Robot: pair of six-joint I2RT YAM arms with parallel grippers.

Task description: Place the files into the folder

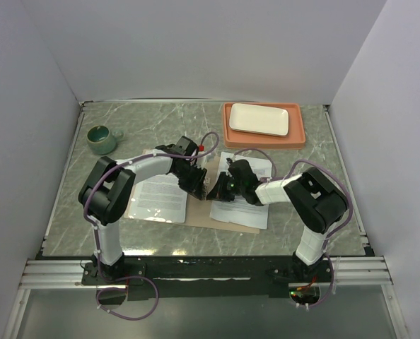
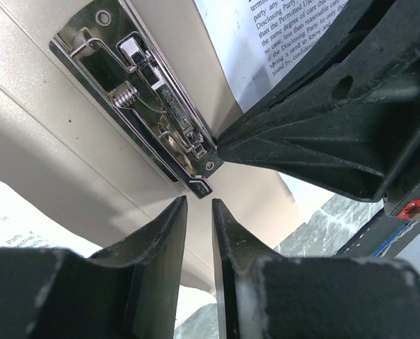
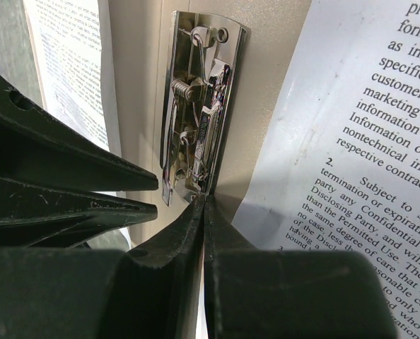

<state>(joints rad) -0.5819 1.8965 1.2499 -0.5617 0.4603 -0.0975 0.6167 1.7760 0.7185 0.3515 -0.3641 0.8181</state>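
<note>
The tan folder [image 1: 220, 215] lies open and flat mid-table, with a chrome spring clip [image 2: 153, 106] on its inside; the clip also shows in the right wrist view [image 3: 196, 106]. One printed sheet [image 1: 157, 198] lies on its left side and another [image 1: 249, 206] on its right. My left gripper [image 1: 199, 185] hovers just short of the clip's end, its fingers [image 2: 160, 240] a narrow gap apart with nothing between them. My right gripper [image 1: 220, 189] is shut, its tips [image 3: 204, 201] at the clip's near end. The two grippers nearly touch.
A salmon-orange tray [image 1: 266, 143] with a white rectangular plate [image 1: 259, 119] stands at the back right. A green cup [image 1: 101, 139] stands at the back left. White walls enclose the marble table [image 1: 160, 120] on three sides.
</note>
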